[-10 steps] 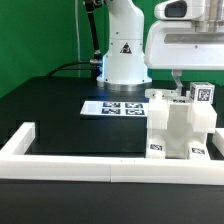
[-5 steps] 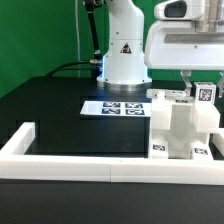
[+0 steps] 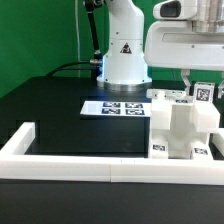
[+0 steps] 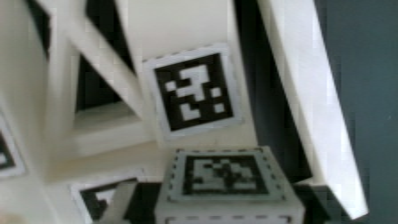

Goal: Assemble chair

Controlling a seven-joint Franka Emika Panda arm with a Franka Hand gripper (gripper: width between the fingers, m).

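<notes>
The chair (image 3: 176, 128) is a blocky white structure with small black-and-white tags, standing at the exterior view's right, just behind the front rail. My gripper (image 3: 197, 87) comes down onto its top from above. It is shut on a small tagged white block (image 3: 203, 94) at the chair's upper right corner. In the wrist view that tagged block (image 4: 221, 172) sits between my two dark fingers (image 4: 317, 196), which press on both its sides. Beyond it, another tag (image 4: 192, 88) shows on a slanted white chair panel.
The marker board (image 3: 113, 107) lies flat on the black table at the exterior view's middle. A long low white border rail (image 3: 60, 160) runs along the front and up the left side. The arm's white base (image 3: 123, 55) stands behind the board.
The jaws stood open around the top tagged block a second ago and have since shut on it. The arm has barely shifted since then.
</notes>
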